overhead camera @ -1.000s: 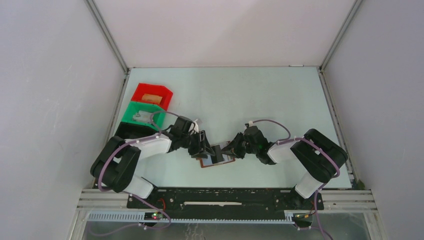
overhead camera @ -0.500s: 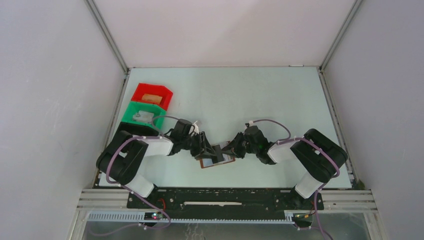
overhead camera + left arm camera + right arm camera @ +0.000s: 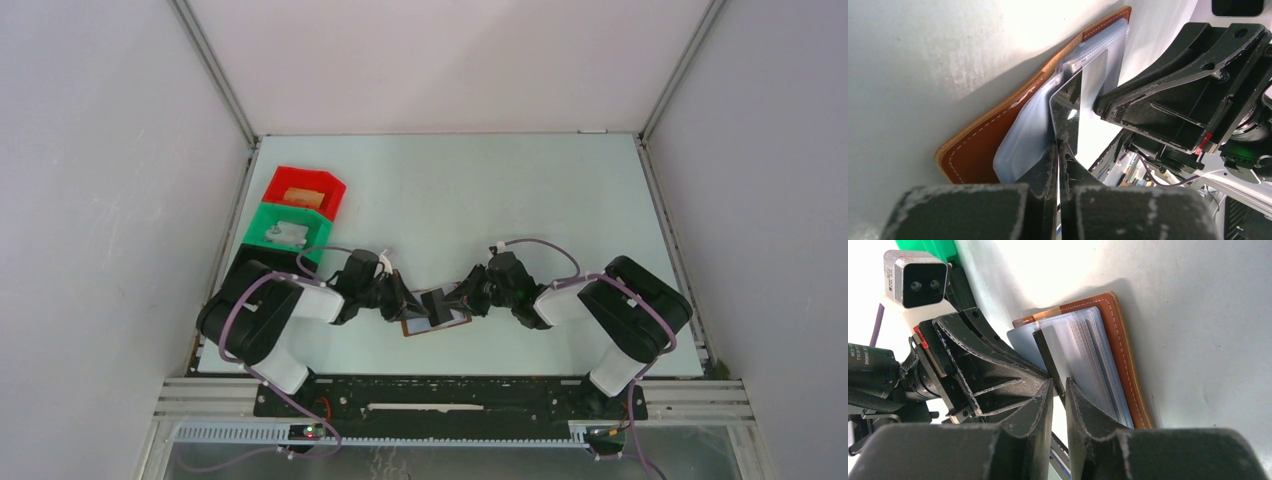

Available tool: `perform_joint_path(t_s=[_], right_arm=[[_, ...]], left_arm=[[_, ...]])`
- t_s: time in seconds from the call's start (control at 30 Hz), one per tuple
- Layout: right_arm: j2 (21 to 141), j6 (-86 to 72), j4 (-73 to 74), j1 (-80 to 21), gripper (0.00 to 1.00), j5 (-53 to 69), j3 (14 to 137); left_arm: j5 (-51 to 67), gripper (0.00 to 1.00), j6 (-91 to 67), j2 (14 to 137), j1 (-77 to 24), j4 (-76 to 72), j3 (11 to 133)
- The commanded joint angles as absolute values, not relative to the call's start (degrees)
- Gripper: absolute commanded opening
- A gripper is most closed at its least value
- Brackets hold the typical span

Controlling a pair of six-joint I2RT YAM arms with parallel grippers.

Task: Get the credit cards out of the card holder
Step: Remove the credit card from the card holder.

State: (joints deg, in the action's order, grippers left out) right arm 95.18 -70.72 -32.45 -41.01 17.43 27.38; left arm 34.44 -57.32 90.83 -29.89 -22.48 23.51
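The card holder [image 3: 440,324] lies open on the table between both arms, brown leather [image 3: 983,145] [image 3: 1122,335] with clear plastic sleeves. One sleeve leaf stands upright with a dark credit card [image 3: 1070,100] [image 3: 1044,347] in it. My left gripper [image 3: 1058,146] [image 3: 411,304] is shut on the card's near corner. From the opposite side my right gripper [image 3: 1059,385] [image 3: 463,298] pinches the same upright leaf at its edge, jaws nearly together. Its black fingers [image 3: 1158,100] fill the right of the left wrist view. Other cards are hidden in the sleeves.
A red bin [image 3: 305,190] and a green bin [image 3: 288,230] stand at the table's left edge behind the left arm, each with something inside. Grey enclosure walls surround the table. Both arms crowd the near middle of the table.
My left gripper's jaws have closed from open onto the dark card, and the left arm has dropped lower beside the card holder. The right arm has not moved.
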Motion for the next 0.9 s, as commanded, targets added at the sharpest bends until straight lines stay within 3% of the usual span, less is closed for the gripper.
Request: perform_joint_path(t_s=[0.0, 0.07, 0.27, 0.7, 0.87], right_arm=[[96.7, -69.1, -27.3, -41.4, 0.24, 15.8, 26.1], [95.6, -68.2, -26.0, -41.2, 0.24, 15.2, 26.1], [89.0, -63.3, -17.8, -41.0, 0.25, 10.7, 26.2], [87.0, -52.6, -3.4, -43.1, 0.25, 6.4, 32.9], [89.5, -51.9, -3.0, -44.6, 0.25, 6.9, 33.2]], left_arm=[[31.6, 0.00, -60.8, 89.1, -30.5, -26.9, 21.5], [30.6, 0.02, -61.2, 87.8, -30.5, -25.7, 20.7], [28.2, 0.30, -61.1, 84.9, -30.5, -23.9, 19.0], [29.7, 0.32, -60.1, 88.9, -30.4, -24.4, 21.0], [30.3, 0.45, -60.0, 89.4, -29.9, -26.2, 20.2]])
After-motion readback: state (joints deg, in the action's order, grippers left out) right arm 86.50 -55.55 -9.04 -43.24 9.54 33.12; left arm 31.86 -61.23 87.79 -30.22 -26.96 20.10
